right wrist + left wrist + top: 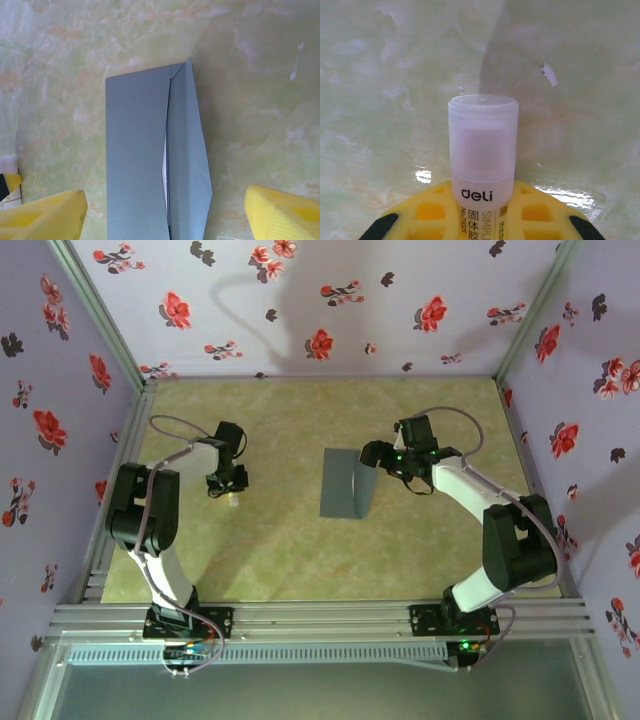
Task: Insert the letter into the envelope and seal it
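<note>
The slate-grey envelope (345,483) lies flat mid-table. In the right wrist view the envelope (137,160) has its flap (192,160) folded out to the right. A thin white sliver of the letter (164,167) shows in the mouth; the rest is hidden inside. My right gripper (380,454) hovers by the envelope's right edge, and in its own view the right gripper (162,212) is open, yellow fingers (47,215) wide on either side. My left gripper (228,488) is left of the envelope. In its own view the left gripper (482,195) is shut on a white glue stick (482,145) with its translucent cap on.
The marbled green table (300,550) is boxed in by floral walls (330,310) at the back and both sides. An aluminium rail (320,618) carrying both arm bases runs along the near edge. A small white speck (549,74) lies on the table beyond the glue stick.
</note>
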You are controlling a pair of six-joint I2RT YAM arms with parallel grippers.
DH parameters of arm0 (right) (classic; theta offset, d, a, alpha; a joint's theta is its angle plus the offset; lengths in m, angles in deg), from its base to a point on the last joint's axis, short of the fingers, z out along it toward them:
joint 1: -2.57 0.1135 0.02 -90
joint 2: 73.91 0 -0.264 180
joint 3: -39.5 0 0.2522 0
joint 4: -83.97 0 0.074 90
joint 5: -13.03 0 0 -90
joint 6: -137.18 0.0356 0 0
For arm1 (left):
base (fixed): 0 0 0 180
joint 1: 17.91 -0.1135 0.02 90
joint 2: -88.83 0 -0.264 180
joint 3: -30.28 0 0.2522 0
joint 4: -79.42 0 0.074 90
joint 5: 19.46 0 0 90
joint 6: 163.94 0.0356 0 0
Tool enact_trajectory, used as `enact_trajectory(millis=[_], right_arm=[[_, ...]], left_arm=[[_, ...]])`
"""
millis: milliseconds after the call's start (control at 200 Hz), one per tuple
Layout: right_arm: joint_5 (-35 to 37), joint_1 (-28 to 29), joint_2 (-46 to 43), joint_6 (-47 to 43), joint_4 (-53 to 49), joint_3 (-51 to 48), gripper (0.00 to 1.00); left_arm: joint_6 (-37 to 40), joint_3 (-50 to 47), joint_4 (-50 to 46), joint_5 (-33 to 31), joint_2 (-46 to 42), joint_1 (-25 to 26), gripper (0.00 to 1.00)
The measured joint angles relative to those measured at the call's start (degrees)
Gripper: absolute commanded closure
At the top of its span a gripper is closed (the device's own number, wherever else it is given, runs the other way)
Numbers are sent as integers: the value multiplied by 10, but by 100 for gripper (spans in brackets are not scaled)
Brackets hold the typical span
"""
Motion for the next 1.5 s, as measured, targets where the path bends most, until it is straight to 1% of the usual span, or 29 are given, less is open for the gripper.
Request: enact_trajectory(millis=[170, 270, 365, 445, 495, 545, 585, 685, 775, 890, 1025, 1300, 1500], right_arm=[[-10, -1, -1, 0, 0, 1, 17], [-14, -1, -4, 0, -3, 10, 16], [-28, -3, -8, -1, -5, 25, 15], [-50, -4, -10, -1, -5, 41, 16], [-68, -5, -10, 0, -5, 50, 19], [-93, -5, -10, -1, -4, 60, 26], [-114, -5, -9, -3, -3, 68, 30], [-164, -2, -3, -2, -3, 92, 30], [-197, 9, 4, -7, -5, 117, 29], [-223, 35, 5, -11, -7, 140, 29], [-242, 59, 9, -11, -7, 154, 29], [-254, 101, 37, 0, 0, 154, 29], [-266, 121, 45, 26, 32, 152, 30]], left_arm=[[17, 0, -7, 23, -20, 7, 100], [43, 0, -6, 65, -66, 10, 100], [75, 3, 0, 137, -114, 10, 100], [102, 19, 1, 216, -136, 11, 100], [118, 32, 0, 265, -139, 14, 100], [134, 43, 1, 309, -139, 18, 100], [147, 48, 1, 342, -139, 23, 99], [171, 49, -1, 406, -140, 41, 95], [186, 49, -3, 446, -140, 57, 92], [200, 55, -8, 477, -140, 76, 92], [207, 63, -7, 497, -140, 88, 95], [207, 67, -1, 513, -140, 89, 96], [207, 68, 1, 517, -140, 89, 96]])
